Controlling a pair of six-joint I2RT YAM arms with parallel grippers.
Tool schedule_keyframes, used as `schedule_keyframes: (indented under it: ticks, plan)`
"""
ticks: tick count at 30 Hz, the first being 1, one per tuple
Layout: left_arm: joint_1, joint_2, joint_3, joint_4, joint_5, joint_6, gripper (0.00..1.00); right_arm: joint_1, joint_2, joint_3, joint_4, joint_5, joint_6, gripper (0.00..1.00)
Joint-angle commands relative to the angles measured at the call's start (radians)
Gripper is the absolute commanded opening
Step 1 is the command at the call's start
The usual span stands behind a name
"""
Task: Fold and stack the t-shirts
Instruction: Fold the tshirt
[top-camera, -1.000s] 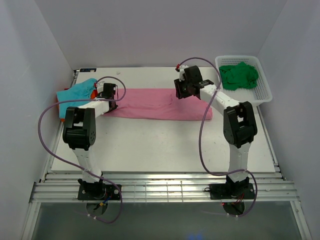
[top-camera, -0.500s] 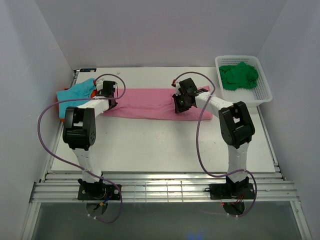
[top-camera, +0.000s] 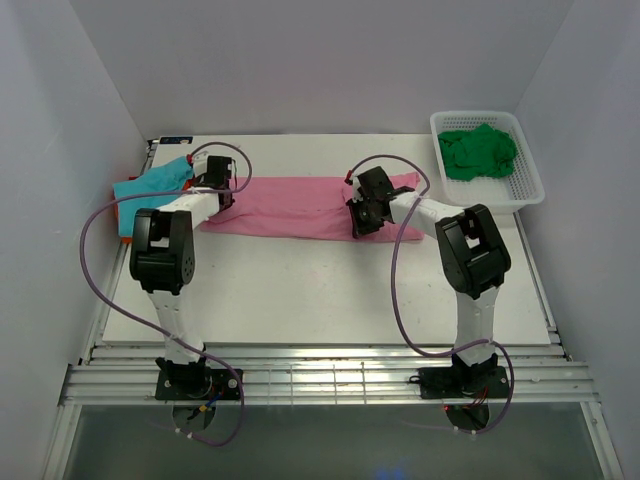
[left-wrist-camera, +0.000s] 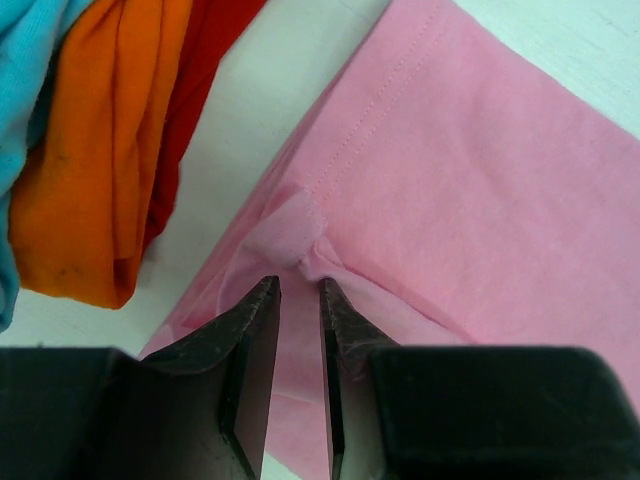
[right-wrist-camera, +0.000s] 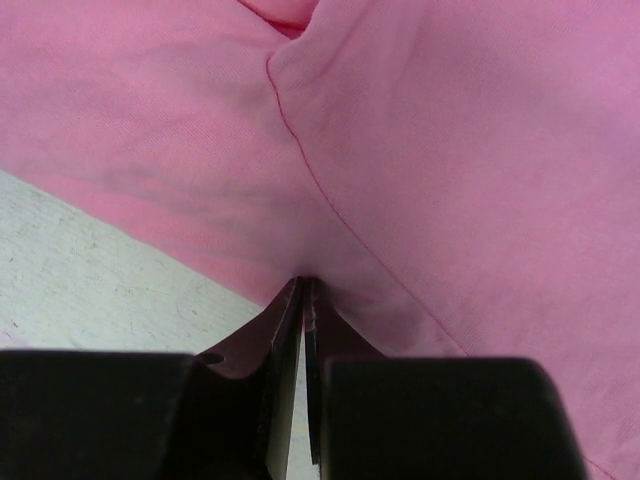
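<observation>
The left jaws, part open, stand over a small pucker of cloth at the left end of the pink t-shirt (left-wrist-camera: 450, 200), beside its stitched hem. The raised nub just beyond the tips is not in their grip. The right jaws, narrowed to a thin slit, appear clenched on an edge of the same shirt, somewhat right of its middle. A seam runs away from the tips, and bare desk (top-camera: 320, 290) shows beside them. The pink shirt lies as a long flat band from left to right across the far half of the desk. The single hold on the band is probably meant to keep the cloth in place while one portion is carried over the other for the next fold. Near the left end lie an orange t-shirt (left-wrist-camera: 90, 180) and a red cloth (left-wrist-camera: 200, 80), with a teal t-shirt (top-camera: 150, 183) over them at the far left. This is likely the stack the pink shirt is bound for. A green t-shirt (top-camera: 478, 152) sits crumpled in the white basket (top-camera: 530, 190) at the far right, well apart and not yet folded.
</observation>
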Motion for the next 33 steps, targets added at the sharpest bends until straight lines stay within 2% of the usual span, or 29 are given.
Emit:
schedule_keyframes:
  ticks: [1, 27, 33]
  plan:
    - [-0.002, 0.003, 0.046, -0.008, -0.033, 0.014, 0.34, 0.024, 0.017, -0.049, -0.048, -0.007, 0.015, 0.1]
    - [0.02, 0.187, 0.252, 0.009, -0.097, 0.106, 0.34, 0.027, -0.041, -0.118, -0.065, 0.005, 0.016, 0.08]
    - [0.027, 0.148, 0.293, 0.006, -0.091, 0.106, 0.33, 0.027, -0.041, -0.116, -0.071, 0.007, 0.013, 0.08]
